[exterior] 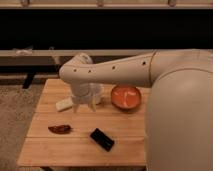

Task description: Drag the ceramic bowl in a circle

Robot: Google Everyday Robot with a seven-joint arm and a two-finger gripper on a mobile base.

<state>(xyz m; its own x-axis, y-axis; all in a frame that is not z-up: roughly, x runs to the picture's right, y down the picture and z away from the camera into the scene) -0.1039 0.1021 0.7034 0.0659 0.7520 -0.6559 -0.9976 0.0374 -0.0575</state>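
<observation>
A: Now, entry one, the surface?
B: One table (45,150) of pale wooden planks, with the boards running left to right. Beige carpet (15,115) lies beneath it on the left.
A: Room?
B: One dark wall (100,30) behind, crossed by pale horizontal rails (30,52).
A: Task item?
B: One ceramic bowl (125,96), orange-red with whitish streaks inside. It sits upright on the far right part of the table.
A: And the hand?
B: One hand (85,104), pointing down over the far middle, just left of the bowl. Whether it is wide or narrow I cannot tell.
A: Sundries?
B: One white oblong piece (63,105) left of the hand. One dark reddish item (60,129) and one black flat object (102,139) lie nearer the front.
</observation>
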